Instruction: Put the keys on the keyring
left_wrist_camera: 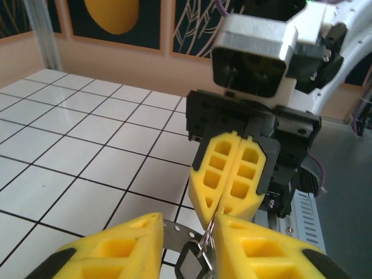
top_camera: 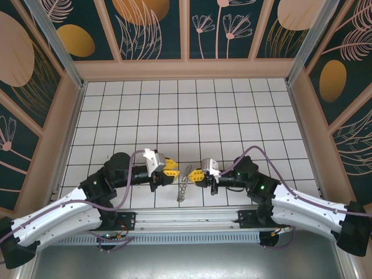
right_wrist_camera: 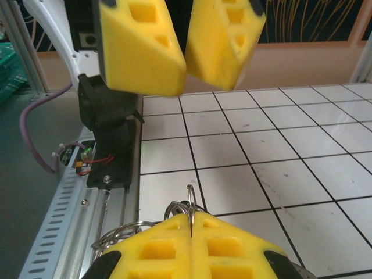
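Above the near tiles, right pincer clamps the keyring; left wrist view shows keys beyond parted left pincer.

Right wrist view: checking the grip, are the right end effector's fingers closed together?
Yes, the right end effector has its fingers pressed along one seam, with keyring loops pinched between them.

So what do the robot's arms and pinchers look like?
The left arm and right arm are white with black joints, each with a purple cable. The left gripper and right gripper have chunky yellow wedge fingers with square hollows.
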Motion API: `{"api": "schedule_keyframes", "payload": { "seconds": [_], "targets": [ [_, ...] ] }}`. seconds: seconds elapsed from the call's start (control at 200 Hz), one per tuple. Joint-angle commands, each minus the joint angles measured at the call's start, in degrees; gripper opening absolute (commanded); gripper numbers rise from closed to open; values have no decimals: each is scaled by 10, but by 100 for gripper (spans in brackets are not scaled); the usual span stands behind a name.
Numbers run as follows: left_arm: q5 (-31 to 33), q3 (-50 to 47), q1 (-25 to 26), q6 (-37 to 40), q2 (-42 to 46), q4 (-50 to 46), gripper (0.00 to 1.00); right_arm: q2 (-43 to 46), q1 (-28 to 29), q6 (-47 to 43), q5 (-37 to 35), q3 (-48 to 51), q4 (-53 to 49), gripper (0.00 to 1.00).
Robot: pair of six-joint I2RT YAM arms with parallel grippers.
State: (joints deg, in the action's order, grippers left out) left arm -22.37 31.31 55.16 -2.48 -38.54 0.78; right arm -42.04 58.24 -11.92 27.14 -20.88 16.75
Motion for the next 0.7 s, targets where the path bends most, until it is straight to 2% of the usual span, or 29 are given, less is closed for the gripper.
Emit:
{"api": "schedule_keyframes", "payload": {
  "seconds": [0.0, 0.225, 0.696],
  "targets": [
    [-46, 13, 3, 24, -4, -2, 26, 17, 3, -15, 28, -32, 22, 0],
    [-71, 30, 3, 51, -29, -29, 21, 10, 2, -23, 54, -49, 2, 0],
    [-82, 46, 2, 89, -48, -52, 20, 8, 0, -27, 50, -59, 3, 0]
  ]
}}
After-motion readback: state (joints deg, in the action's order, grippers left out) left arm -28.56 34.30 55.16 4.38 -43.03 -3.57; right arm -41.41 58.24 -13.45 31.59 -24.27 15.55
